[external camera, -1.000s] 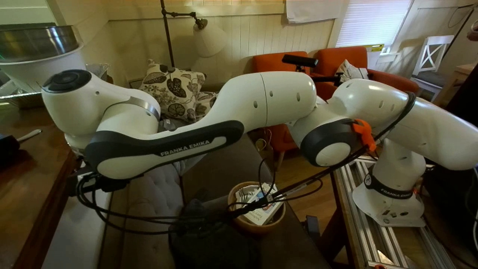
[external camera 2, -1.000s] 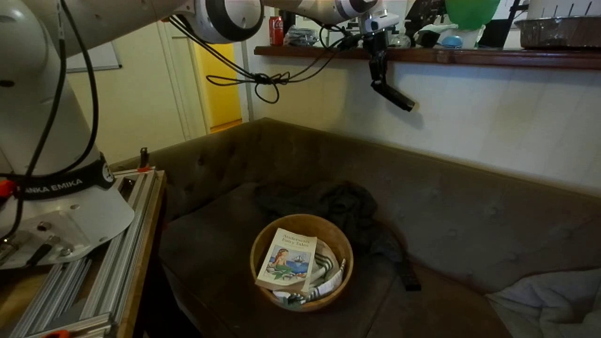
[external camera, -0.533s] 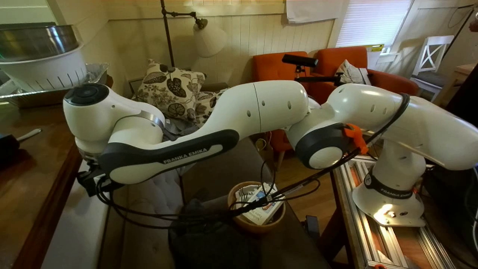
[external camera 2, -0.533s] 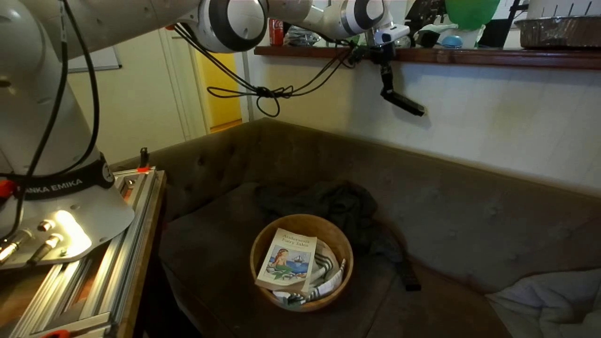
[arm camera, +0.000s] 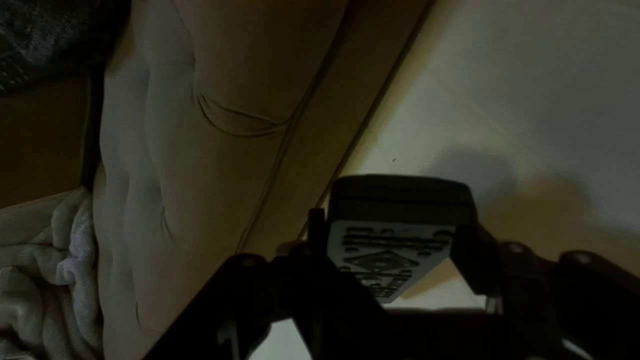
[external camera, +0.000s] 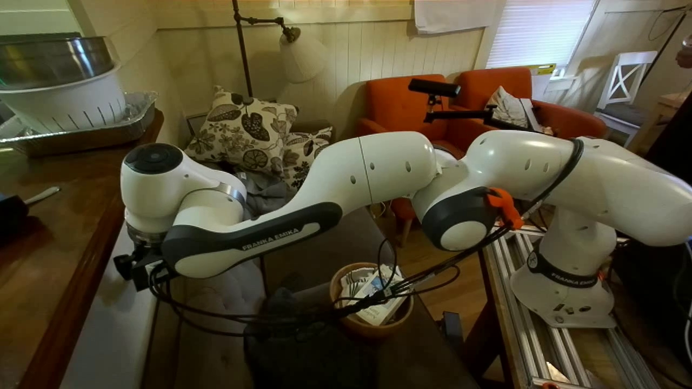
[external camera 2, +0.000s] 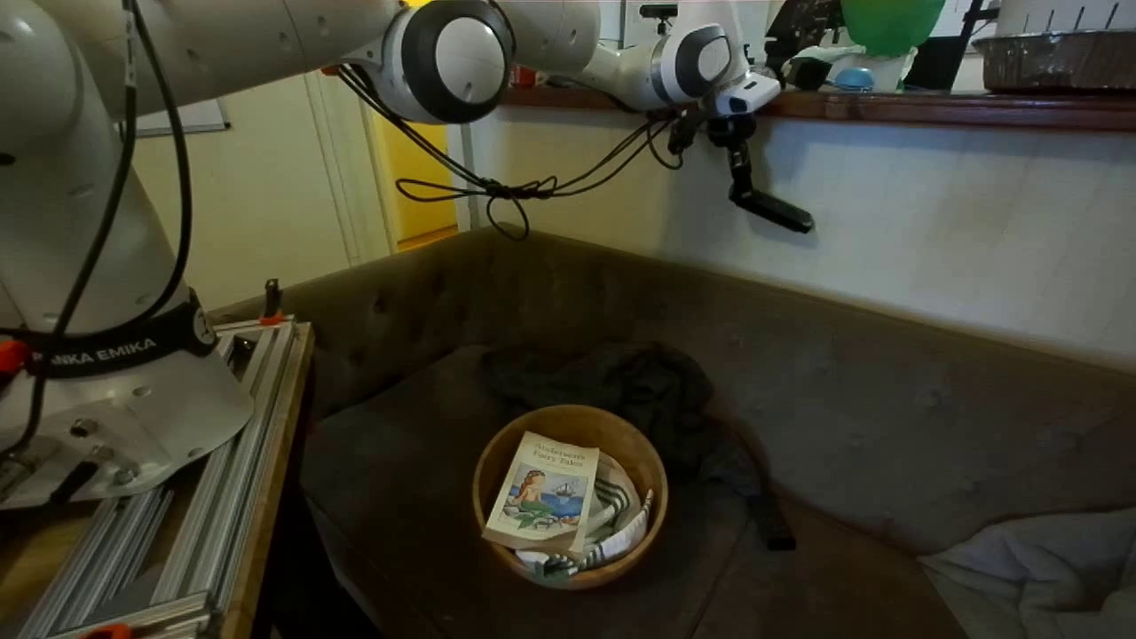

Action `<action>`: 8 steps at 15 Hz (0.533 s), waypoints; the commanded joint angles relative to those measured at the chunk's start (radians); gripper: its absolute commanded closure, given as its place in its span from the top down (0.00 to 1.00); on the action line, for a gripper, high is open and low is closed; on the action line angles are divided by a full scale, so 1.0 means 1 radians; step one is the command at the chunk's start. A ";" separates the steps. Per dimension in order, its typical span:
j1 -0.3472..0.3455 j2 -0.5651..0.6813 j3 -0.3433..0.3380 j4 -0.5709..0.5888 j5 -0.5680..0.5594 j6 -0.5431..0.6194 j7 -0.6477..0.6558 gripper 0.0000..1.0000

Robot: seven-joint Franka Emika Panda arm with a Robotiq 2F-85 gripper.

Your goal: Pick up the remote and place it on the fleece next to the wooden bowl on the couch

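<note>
Wrist view: the remote (arm camera: 387, 257) is held by the gripper (arm camera: 395, 237), with the jaws closed on either side of it and the printed buttons in plain sight. Beyond it, a pale wall (arm camera: 500, 100) and the tufted back of the couch (arm camera: 185, 160) are seen.

Compared with a second ago, the remote is carried lower, and the arm (external camera: 389, 167) is drawn away from the counter (external camera: 70, 227), so that more of the foil tray (external camera: 108, 135) is left uncovered. In an exterior view the remote is shown at a slant before the wall, above the couch back and seemingly clear of it. Nothing on the couch is found shifted: the wooden bowl (external camera 2: 621, 435), with its book (external camera 2: 541, 497), and the dark fleece (external camera 2: 670, 399) are seen in the same places.

By this change the pick-up can be judged done and the carry under way, with the placing yet to be made. The dark fleece, just beside the bowl, is taken as the target; the grey blanket (external camera 2: 1038, 572) is set well apart. A slim black object (external camera 2: 772, 524), perhaps a second remote, is seen at the fleece's edge and is best avoided. Next, the remote probably needs to be brought over the couch, levelled and lowered. Care is called for with the loose cables (external camera 2: 506, 188), by which the book could be brushed.
</note>
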 commanded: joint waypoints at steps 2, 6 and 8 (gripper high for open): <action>0.000 0.007 -0.013 0.010 0.018 -0.001 -0.005 0.62; 0.000 0.011 -0.033 0.008 0.012 -0.009 0.032 0.37; -0.011 0.021 -0.036 0.011 0.020 -0.012 0.056 0.37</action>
